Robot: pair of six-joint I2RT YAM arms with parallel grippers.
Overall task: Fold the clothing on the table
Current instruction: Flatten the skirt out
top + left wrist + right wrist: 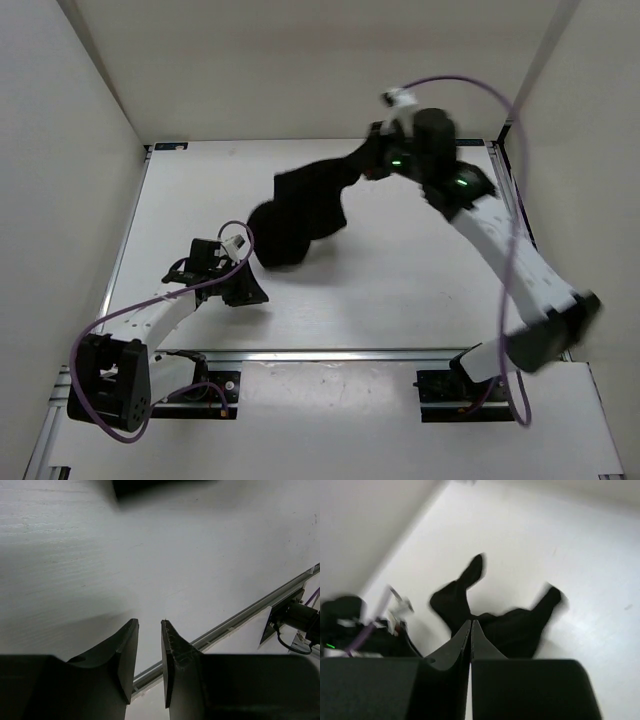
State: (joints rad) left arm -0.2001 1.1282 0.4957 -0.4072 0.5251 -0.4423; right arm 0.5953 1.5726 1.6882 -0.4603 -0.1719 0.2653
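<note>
- The clothing, black and bunched, hangs in the air over the table, with one end drawn up toward the far right.
- The right gripper is at that raised end. In the right wrist view its jaws are pressed together with the cloth reaching right up to the tips, so it is pinched on the clothing.
- Two loose ends of the garment hang in the air below the right gripper.
- The left gripper is low over bare table, just near-left of the clothing's lower end. It is not touching the clothing.
- The left jaws stand apart with nothing between them.
- A metal rail runs along the table edge.
</note>
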